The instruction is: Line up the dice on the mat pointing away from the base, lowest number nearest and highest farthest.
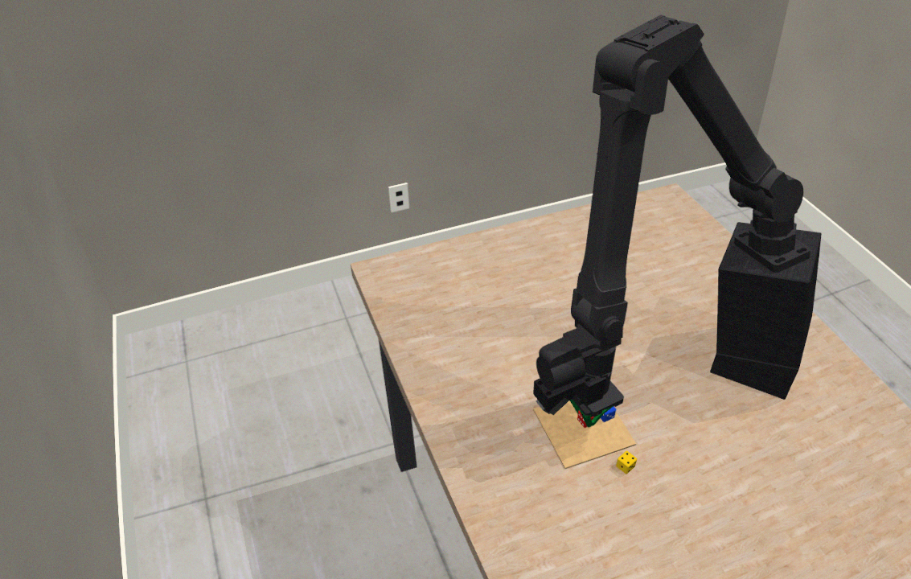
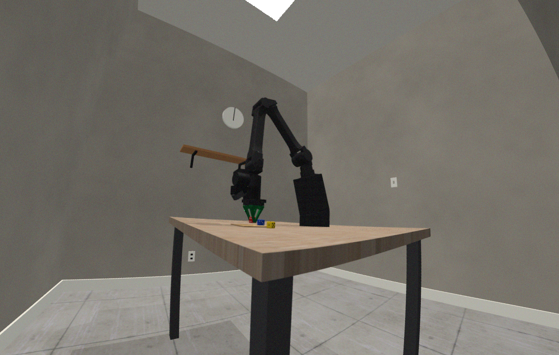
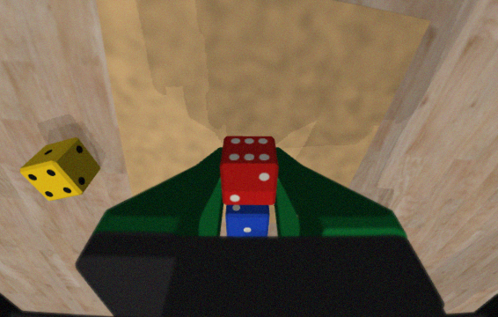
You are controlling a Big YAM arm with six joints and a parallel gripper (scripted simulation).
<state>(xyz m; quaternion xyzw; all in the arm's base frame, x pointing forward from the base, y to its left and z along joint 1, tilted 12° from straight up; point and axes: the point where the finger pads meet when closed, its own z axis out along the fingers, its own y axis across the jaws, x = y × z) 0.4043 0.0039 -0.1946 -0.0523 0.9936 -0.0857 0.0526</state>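
Pincer: green fingers, partly closed, gripping the red die on two opposite sides; low over the mat. Contact between red die and mat: cannot tell.

Red die: between the fingertips, white pips; two on top, six on the side facing away from the base.

Blue die: on the mat, at the base side, close behind the fingers; white pips, one on top; partly covered by the pincer in the wrist view.

Yellow die: off the mat, just beside its near right corner in the top view; black pips, four on top.

Mat: tan, thin, flat; open room on the side away from the base, outer corners exposed.

Counter: pale wood, bare stretches on both sides of the mat; left edge well apart from it.

Arm: black, arched over from a black pedestal at the right; its wrist overhangs the mat's far part.

Surroundings: wall outlet, round clock, wooden shelf behind the arm.
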